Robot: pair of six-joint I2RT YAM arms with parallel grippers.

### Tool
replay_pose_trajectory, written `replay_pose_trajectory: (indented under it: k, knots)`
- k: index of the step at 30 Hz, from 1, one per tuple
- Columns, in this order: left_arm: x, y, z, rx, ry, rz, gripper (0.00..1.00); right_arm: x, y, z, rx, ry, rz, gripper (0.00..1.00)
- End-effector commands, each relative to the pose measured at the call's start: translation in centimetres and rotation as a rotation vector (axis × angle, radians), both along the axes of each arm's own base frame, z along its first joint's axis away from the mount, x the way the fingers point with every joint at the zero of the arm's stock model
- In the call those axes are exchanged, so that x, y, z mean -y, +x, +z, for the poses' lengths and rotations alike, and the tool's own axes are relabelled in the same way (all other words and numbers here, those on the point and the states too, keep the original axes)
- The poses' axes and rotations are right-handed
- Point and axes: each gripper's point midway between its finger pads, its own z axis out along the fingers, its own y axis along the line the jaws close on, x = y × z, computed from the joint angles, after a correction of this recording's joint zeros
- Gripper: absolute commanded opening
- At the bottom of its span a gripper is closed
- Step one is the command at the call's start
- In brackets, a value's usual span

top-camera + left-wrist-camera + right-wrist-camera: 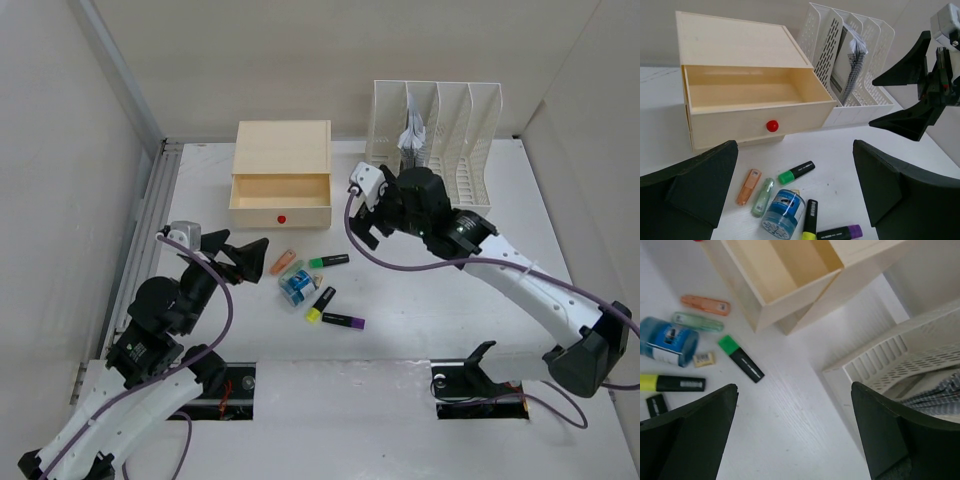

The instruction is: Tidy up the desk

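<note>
Left fingers (715,180) and right fingers (890,435) hang spread and empty over the bench (420,300), where a skewed pinch could roll the blue jar (296,287) among the markers (328,261).

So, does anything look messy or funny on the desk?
Yes. The highlighters and an orange pen lie scattered at different angles on the desk, in front of the drawer box. Its drawer is pulled open and looks empty. A blue tub lies tipped on its side among them.
</note>
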Motion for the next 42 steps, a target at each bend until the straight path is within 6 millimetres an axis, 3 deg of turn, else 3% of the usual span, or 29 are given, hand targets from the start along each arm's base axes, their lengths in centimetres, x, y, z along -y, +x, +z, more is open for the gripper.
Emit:
replay_pose_trajectory:
  k: [1,3,8,14,16,19,22,24,25,29,38,42]
  knots:
    - [-0.5,0.3,1.3,0.033,-0.033,0.032,0.99,-2.7,-1.8,2.3,-0.046,0.182,0.041,1.0]
    - [-0.8,0.2,1.5,0.039,-0.04,0.042,0.99,-3.4,-2.9,0.2,-0.064,0.179,0.057,1.0]
    - [-1.1,0.3,1.5,0.038,-0.04,0.06,0.99,-3.3,-5.1,-2.4,-0.085,0.196,0.062,0.99]
    - [-1.2,0.4,1.5,0.038,-0.041,0.069,0.99,-5.4,-9.6,-6.1,-0.088,0.077,0.277,1.0]
    - [-1.3,0.6,1.3,0.03,-0.036,0.078,0.99,-6.6,-12.8,-6.3,-0.165,0.105,0.454,1.0]
    - [-1.3,0.9,0.8,0.016,-0.024,0.088,0.99,-8.0,-14.2,-7.9,-0.209,0.072,0.522,1.0]
    - [-1.5,0.9,0.6,0.009,-0.019,0.1,0.99,-9.2,-12.9,-9.1,-0.213,0.069,0.463,0.95]
    - [-1.6,1.0,0.6,0.008,-0.019,0.109,0.99,-9.7,-11.1,-9.6,-0.213,0.068,0.366,0.94]
    - [-1.6,1.0,0.6,0.008,-0.019,0.109,0.99,-10.1,-10.6,-11.2,-0.27,0.056,0.313,0.94]
    - [-1.5,1.1,0.4,0.001,-0.013,0.109,0.99,-11.3,-8.5,-12.3,-0.332,0.081,0.171,0.93]
    - [-1.4,1.1,0.4,0.002,-0.012,0.1,0.99,-13.6,-6.5,-11.6,-0.448,0.226,-0.029,0.93]
    - [-1.2,1.2,0.2,-0.005,-0.006,0.1,0.99,-13.8,-5.5,-13.5,-0.467,0.216,-0.133,0.93]
